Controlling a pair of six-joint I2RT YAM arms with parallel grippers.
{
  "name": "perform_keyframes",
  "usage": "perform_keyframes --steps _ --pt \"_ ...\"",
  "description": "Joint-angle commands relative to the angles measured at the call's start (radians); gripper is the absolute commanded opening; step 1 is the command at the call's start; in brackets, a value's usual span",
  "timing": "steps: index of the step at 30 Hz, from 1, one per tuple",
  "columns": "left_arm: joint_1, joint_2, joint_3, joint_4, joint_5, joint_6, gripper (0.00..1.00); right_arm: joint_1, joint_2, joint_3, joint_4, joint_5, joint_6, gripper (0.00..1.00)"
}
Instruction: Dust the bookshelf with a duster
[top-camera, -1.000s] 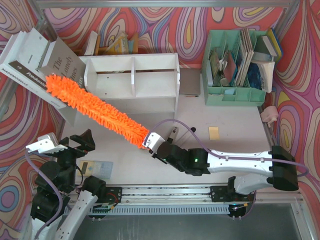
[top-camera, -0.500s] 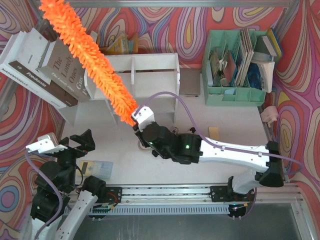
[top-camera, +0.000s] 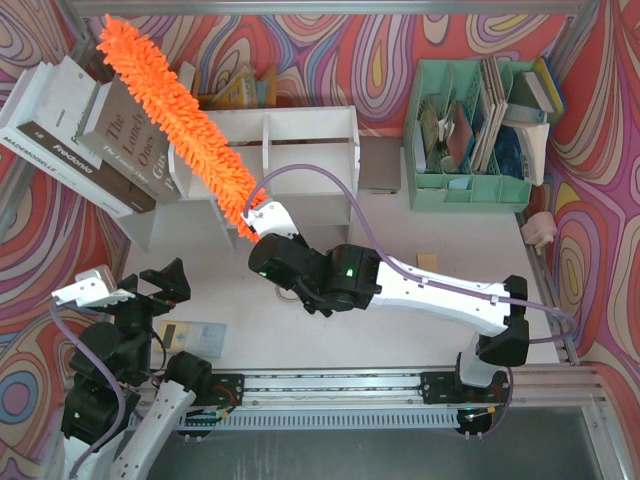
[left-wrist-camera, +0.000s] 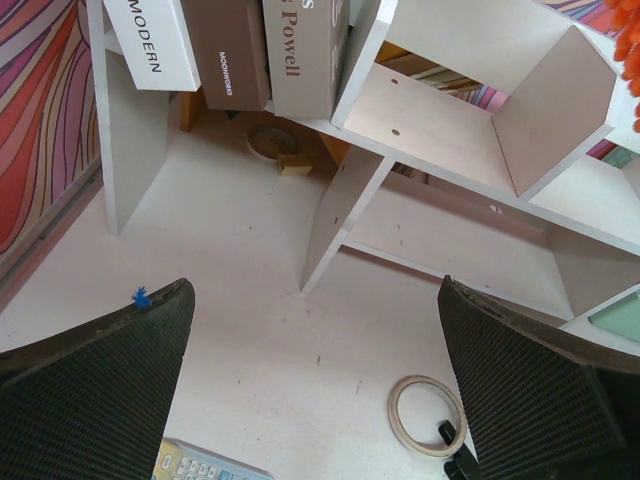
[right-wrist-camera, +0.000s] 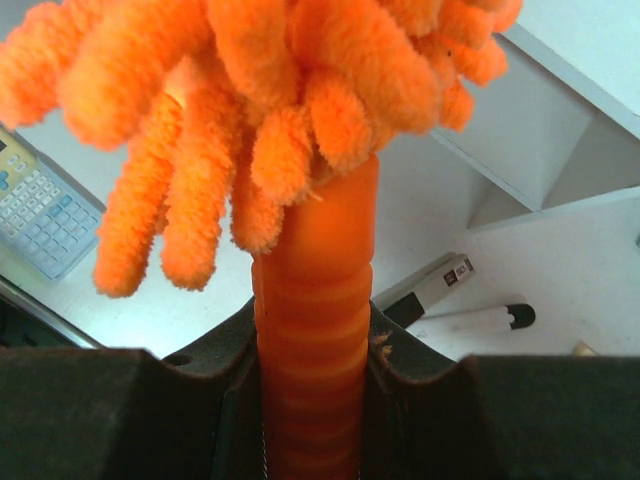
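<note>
The duster (top-camera: 176, 118) is a long fluffy orange strip. It slants from the back left corner, over the books, down across the left end of the white bookshelf (top-camera: 305, 150). My right gripper (top-camera: 262, 222) is shut on the duster's ribbed orange handle (right-wrist-camera: 315, 300) just in front of the shelf. In the right wrist view the fluffy strands fill the top and a shelf corner (right-wrist-camera: 560, 130) shows at the right. My left gripper (top-camera: 130, 290) hangs open near the front left. Nothing lies between its fingers (left-wrist-camera: 95, 380), which look onto the bookshelf's compartments (left-wrist-camera: 440, 110).
Large white and grey books (top-camera: 70, 130) lean at the left of the shelf. A mint green organiser (top-camera: 470, 140) stands at the back right. A calculator (top-camera: 195, 335), a tape ring (left-wrist-camera: 428, 415), pens (right-wrist-camera: 470, 320) and a yellow note (top-camera: 428, 265) lie on the table.
The right arm swung the duster up from low in front of the books and reached toward the shelf; the duster now slants over the shelf's left end. The left arm has not moved.
</note>
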Motion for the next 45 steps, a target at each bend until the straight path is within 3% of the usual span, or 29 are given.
perform_keyframes --steps 1,15,24,40,45 --pt "0.001 0.009 -0.010 0.017 0.009 -0.007 0.98 -0.003 0.012 0.079 -0.131 0.051 0.032 0.00" --pt "0.001 0.015 -0.009 0.017 0.006 -0.006 0.98 -0.004 0.126 0.155 -0.216 -0.005 0.058 0.00" --pt "0.003 0.018 -0.008 0.018 0.011 -0.005 0.98 -0.003 0.162 0.185 -0.327 0.068 0.141 0.00" --pt "0.003 0.011 -0.008 0.017 0.008 -0.007 0.98 -0.067 0.115 0.197 -0.507 0.188 0.341 0.00" --pt "0.003 0.011 -0.008 0.017 0.009 -0.007 0.98 -0.071 0.079 0.166 -0.429 0.148 0.282 0.00"
